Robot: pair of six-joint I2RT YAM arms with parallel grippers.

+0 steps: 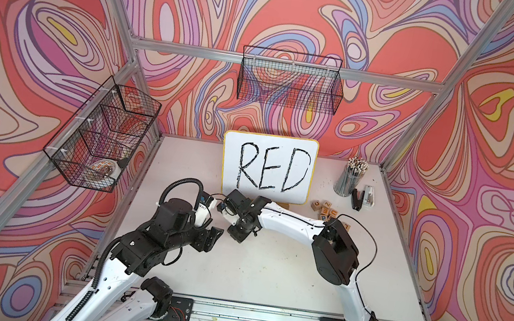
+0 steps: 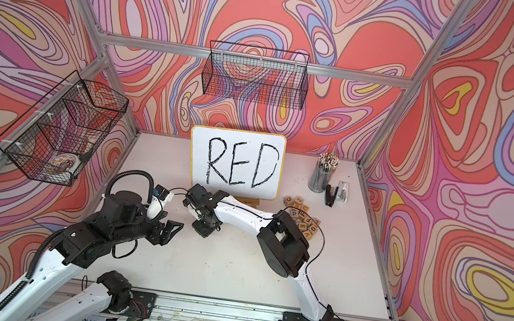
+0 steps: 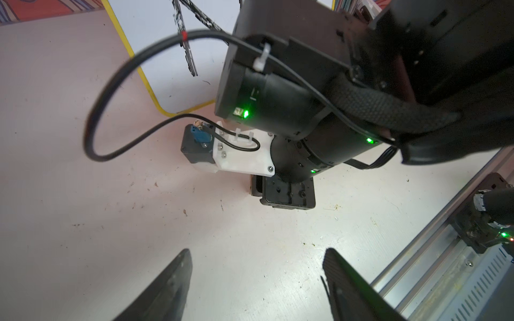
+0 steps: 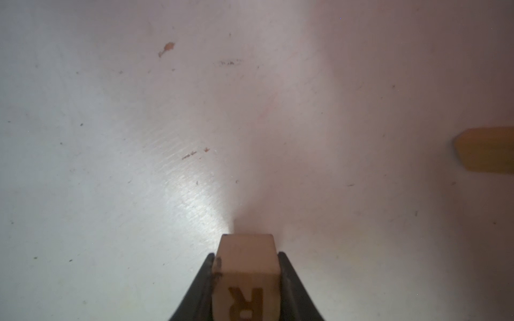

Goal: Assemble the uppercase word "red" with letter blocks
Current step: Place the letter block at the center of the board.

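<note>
While the right gripper point(image 4: 247, 255) points down at the worktop point(image 1: 266, 273), its jaws are clamped on two opposite sides of a letter block point(image 4: 246, 268) whose camera-facing side shows an orange-brown R. The block sits right at the fingertips, low over the worktop; whether it touches the surface cannot be told. The left gripper point(image 3: 258, 251) hangs just beside the right gripper, on its left, with its jaws spread apart and nothing between them. The other letter blocks point(image 2: 302, 214) lie in a loose heap well away from the right gripper, off to its right, near that arm's elbow. The white board point(image 1: 266, 166) with handwritten RED stands upright just beyond the right gripper, on the side away from the robot's base.
</note>
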